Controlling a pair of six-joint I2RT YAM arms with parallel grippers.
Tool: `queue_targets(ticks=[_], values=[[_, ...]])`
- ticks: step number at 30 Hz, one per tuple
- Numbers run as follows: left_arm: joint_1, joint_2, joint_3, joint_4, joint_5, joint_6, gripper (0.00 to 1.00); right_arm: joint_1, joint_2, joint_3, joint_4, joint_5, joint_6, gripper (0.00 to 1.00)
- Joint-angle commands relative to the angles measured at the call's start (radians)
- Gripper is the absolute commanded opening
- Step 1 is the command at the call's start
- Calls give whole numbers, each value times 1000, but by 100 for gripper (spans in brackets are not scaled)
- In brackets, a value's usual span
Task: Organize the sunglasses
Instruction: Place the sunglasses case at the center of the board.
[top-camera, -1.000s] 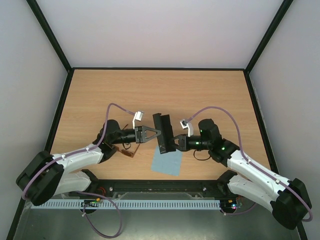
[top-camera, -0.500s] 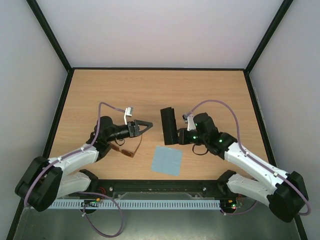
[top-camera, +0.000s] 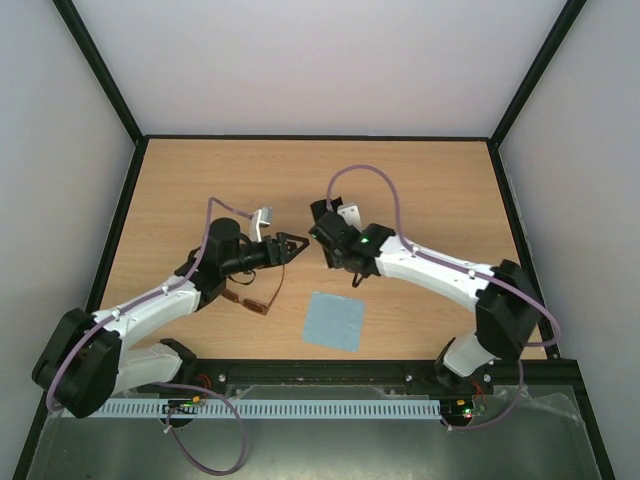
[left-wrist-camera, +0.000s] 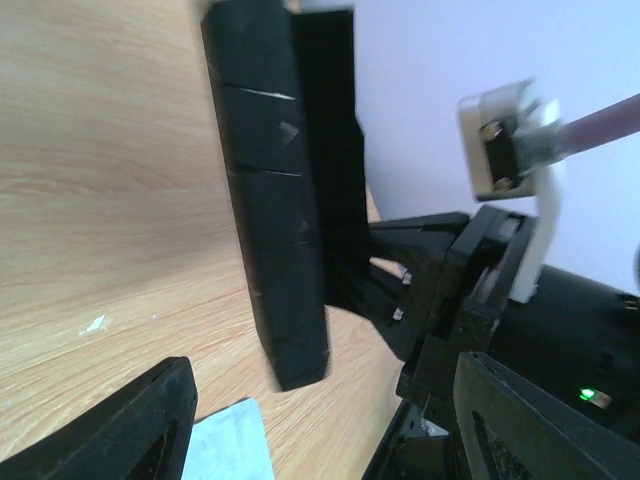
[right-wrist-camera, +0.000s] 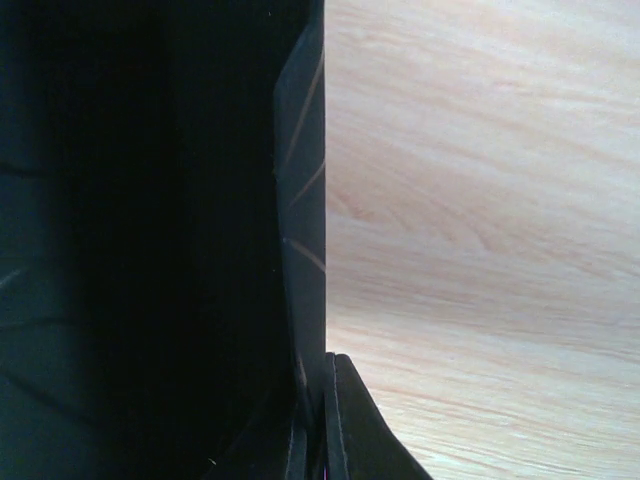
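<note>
The sunglasses (top-camera: 256, 299) lie on the table (top-camera: 420, 180), back toward the near edge from the left claw (top-camera: 296, 243), which is spread and empty. The right claw (top-camera: 328, 252), farther off, is clamped on the black case (left-wrist-camera: 270, 220).

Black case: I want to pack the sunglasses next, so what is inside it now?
The black case is only a dark mass in the right wrist view; its inside cannot be seen. The sunglasses lie outside it on the table, by the left arm.
</note>
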Motion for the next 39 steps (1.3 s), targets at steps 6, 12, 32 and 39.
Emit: queue_targets(ticks=[6, 12, 32, 39], values=[[-35, 66, 30, -25, -64, 31, 73, 49, 88, 140, -200, 305, -11, 1], [-32, 119, 62, -48, -100, 64, 73, 41, 78, 95, -78, 145, -89, 1], [139, 175, 161, -136, -107, 103, 73, -195, 122, -56, 164, -407, -222, 2], [139, 201, 161, -117, -103, 94, 73, -217, 208, -42, 199, -493, -234, 4]])
